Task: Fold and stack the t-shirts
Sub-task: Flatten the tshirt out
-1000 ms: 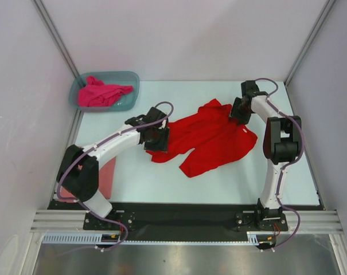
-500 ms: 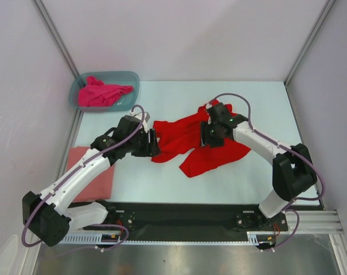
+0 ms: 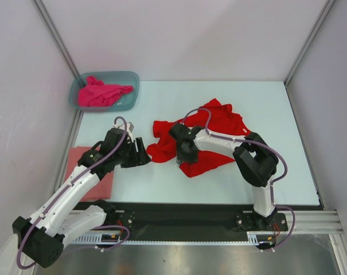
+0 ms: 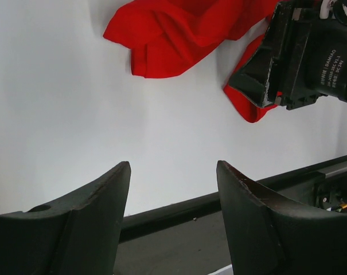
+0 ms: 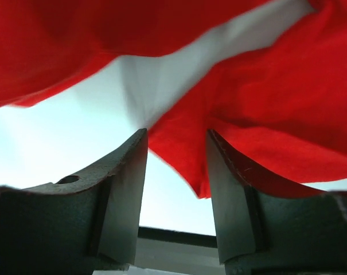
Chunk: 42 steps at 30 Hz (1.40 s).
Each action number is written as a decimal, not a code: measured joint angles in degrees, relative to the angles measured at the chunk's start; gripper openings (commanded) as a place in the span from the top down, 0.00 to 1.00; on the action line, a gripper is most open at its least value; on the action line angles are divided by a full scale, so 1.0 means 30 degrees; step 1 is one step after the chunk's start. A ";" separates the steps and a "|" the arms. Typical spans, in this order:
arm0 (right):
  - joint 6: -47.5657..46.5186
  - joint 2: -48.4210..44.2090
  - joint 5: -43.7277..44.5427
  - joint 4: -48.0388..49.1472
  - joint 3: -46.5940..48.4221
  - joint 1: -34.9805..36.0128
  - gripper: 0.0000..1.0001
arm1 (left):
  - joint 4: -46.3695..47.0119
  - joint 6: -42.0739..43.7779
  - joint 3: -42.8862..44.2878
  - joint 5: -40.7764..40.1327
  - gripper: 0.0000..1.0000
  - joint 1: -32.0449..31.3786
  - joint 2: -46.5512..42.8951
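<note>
Top external view first: finds the red t-shirt [image 3: 213, 134] crumpled on the counter [image 3: 292, 168], right fingers [image 5: 121, 195] apart over its 8 o'clock edge, left fingers [image 4: 87, 223] apart, empty, near 9 o'clock; may pinch just one layer and drag the bunch.

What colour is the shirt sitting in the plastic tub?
The shirt in the tub is magenta-pink, clearest in the top external view.

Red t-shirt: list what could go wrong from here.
1. The red t-shirt lies crumpled. The open right fingers straddle just one cloth edge, so closing may catch a bunched fold rather than a clean hem.
2. The open left fingers sit over the table, short of the cloth, and might close on nothing.
3. Both wrists are close together and could collide.
</note>
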 measured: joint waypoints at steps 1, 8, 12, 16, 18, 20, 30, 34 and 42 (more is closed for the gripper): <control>0.0211 0.0168 0.0299 -0.0211 -0.0029 0.0080 0.52 | -0.0102 -0.0015 -0.0095 -0.0044 0.32 0.0015 -0.0182; 0.0765 0.0401 0.1785 -0.0787 -0.0124 0.0444 0.55 | -0.0780 -0.0306 -0.0707 -0.0095 0.32 0.0131 -0.1530; 0.0750 0.0393 0.2732 -0.0852 -0.0124 0.0823 0.57 | -0.0780 -0.0313 -0.0903 -0.0087 0.32 0.0168 -0.1836; 0.0685 0.0401 0.3410 -0.1078 -0.0124 0.1056 0.61 | -0.0780 -0.0313 -0.1144 -0.0095 0.31 0.0197 -0.1836; 0.0583 0.0393 0.3672 -0.1304 -0.0124 0.1071 0.61 | -0.0816 -0.0306 -0.1202 -0.0153 0.30 0.0248 -0.1829; 0.0466 0.0401 0.3927 -0.1552 -0.0124 0.1071 0.61 | -0.0801 -0.0197 -0.1202 -0.0197 0.42 0.0430 -0.1792; 0.0131 -0.0539 0.3810 -0.1246 -0.1450 0.0801 0.61 | 0.2331 0.1224 -0.0969 0.2994 0.50 0.3570 0.4765; 0.0073 -0.0539 0.3592 -0.1202 -0.1362 0.0605 0.60 | 0.2871 0.1209 -0.0969 0.3490 0.45 0.3599 0.4809; 0.0102 -0.0532 0.3592 -0.1472 -0.0794 0.0466 0.83 | 0.3089 0.1195 -0.1020 0.3490 0.44 0.3614 0.3657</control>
